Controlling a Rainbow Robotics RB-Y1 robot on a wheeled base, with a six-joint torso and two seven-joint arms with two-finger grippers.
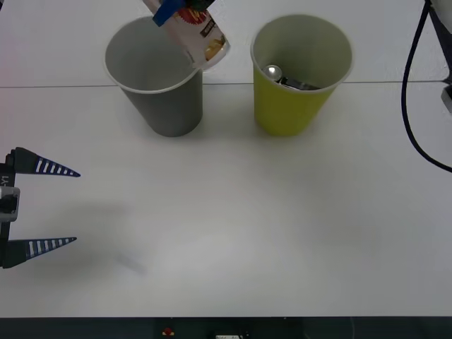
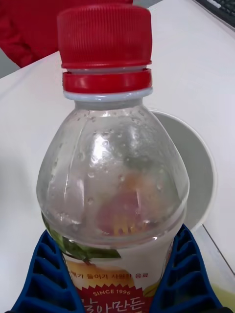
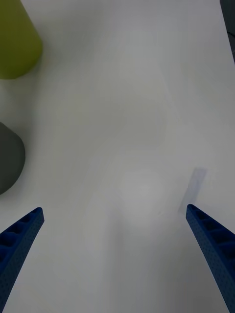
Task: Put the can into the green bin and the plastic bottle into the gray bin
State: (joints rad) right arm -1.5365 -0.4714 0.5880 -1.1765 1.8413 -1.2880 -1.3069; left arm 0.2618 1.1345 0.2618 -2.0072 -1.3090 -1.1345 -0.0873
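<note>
**Bottle over gray bin rim, can already binned**

Front view: small clear plastic bottle with red cap and colourful label [image 1: 196,32] hanging tilted above the large gray paper-cup-shaped bin [image 1: 166,106], base end over the rim on the side nearer the yellow-green bin. Right gripper [image 1: 176,8] mostly cut off at the top edge, blue fingers on the bottle. Small metal can with shiny silver top [image 1: 281,76] lying inside the large yellow-green cup-shaped bin [image 1: 286,106]; that half looks done. Left gripper [image 1: 60,206] parked well above the white table [image 1: 247,233] at the left edge, jaws wide apart, holding nothing.

Right wrist view: blue ribbed fingers [image 2: 49,274] clamped on both sides of the bottle's labelled body [image 2: 115,190], below the shoulder. Red screw cap [image 2: 104,36] pointing away from the gripper. Droplets inside the clear wall, no liquid level visible, so probably empty and light. Thin plastic, likely to dent under squeeze; smooth label, likely slick. Mid-body grip across the label seems right; ribs help against slip. Pale bin rim [image 2: 203,161] visible behind the bottle.

Left wrist view: both blue fingertips [image 3: 22,234] spread at the corners over bare table. Gray bin wall [image 3: 10,156] and green bin wall [image 3: 17,44] well apart from the fingers.
</note>
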